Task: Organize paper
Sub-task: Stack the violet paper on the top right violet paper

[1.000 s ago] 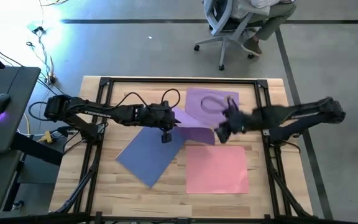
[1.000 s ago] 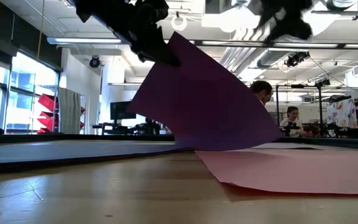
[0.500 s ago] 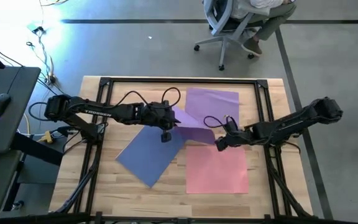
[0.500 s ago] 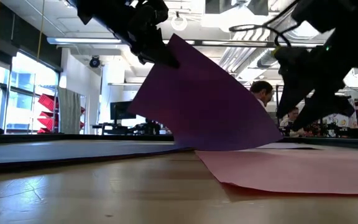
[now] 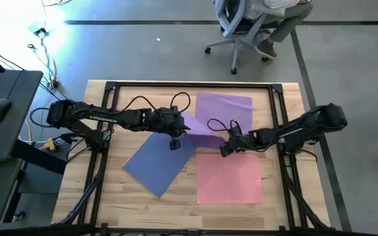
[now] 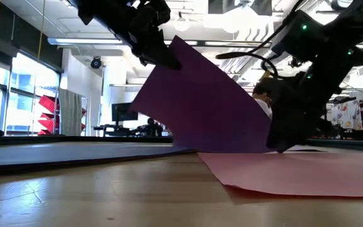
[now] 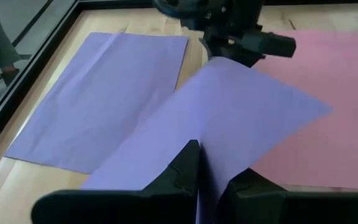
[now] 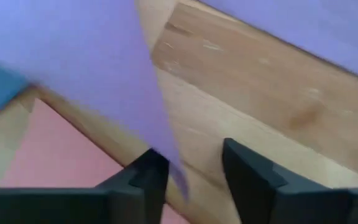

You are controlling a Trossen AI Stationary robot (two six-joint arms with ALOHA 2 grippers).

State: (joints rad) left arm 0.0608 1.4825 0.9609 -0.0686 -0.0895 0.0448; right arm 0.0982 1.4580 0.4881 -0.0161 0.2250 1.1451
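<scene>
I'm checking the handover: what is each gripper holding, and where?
The left gripper pinches the lifted purple sheet at one corner. The right gripper straddles its opposite corner, jaws apart, not clamped.

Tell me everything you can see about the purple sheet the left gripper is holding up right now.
The lifted purple sheet is thin, plain, unmarked paper. The left gripper is shut on one corner and holds that corner high, so the sheet slopes steeply down to the table, where its lower edge rests near the pink sheet. The right gripper is at its low far corner, fingers either side of the edge with a gap showing. A second purple sheet lies flat behind it, the blue sheet beside it.
</scene>
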